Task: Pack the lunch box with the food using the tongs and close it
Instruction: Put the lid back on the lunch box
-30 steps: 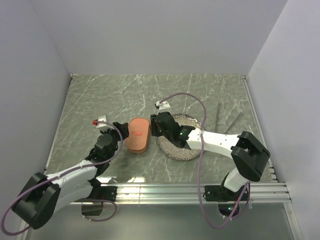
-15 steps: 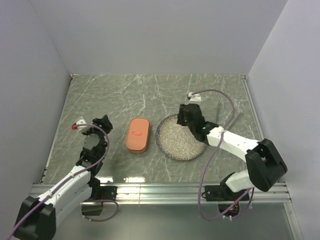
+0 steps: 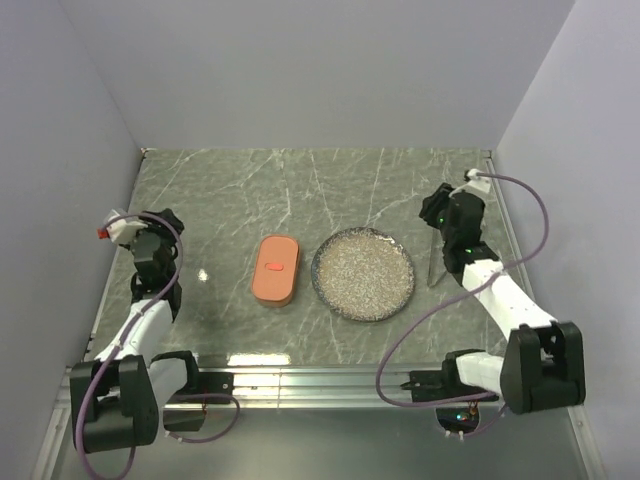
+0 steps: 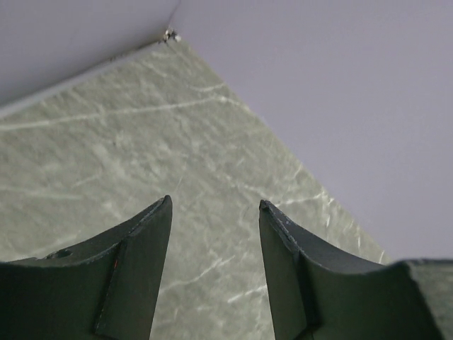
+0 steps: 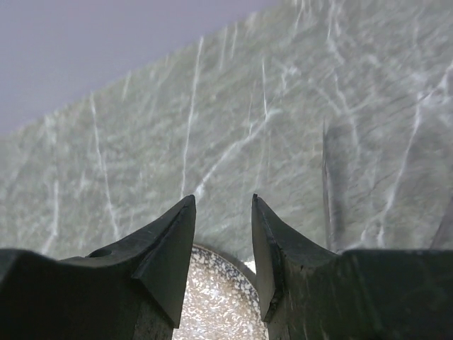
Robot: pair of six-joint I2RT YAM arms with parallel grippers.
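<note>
The salmon-orange lunch box (image 3: pixel 276 268) lies on the table with its lid on, red mark facing up. No food shows in any view. The thin grey tongs (image 3: pixel 432 268) lie on the table right of the plate, just below my right gripper (image 3: pixel 438 211); one slim arm of the tongs (image 5: pixel 329 191) also appears in the right wrist view. My right gripper (image 5: pixel 223 202) is open with nothing between its jaws. Far to the left, by the wall, my left gripper (image 3: pixel 158 224) is raised, and the left wrist view shows this gripper (image 4: pixel 214 205) open over bare marble.
A round speckled grey plate (image 3: pixel 363 273) sits bare to the right of the lunch box, and the plate's rim (image 5: pixel 237 276) shows under the right fingers. Walls close in the left, back and right sides. A metal rail runs along the near edge.
Both arms have pulled away from the middle: the left swung out to the left wall, the right crossed the plate to the right side above the tongs. The lunch box stayed put.
</note>
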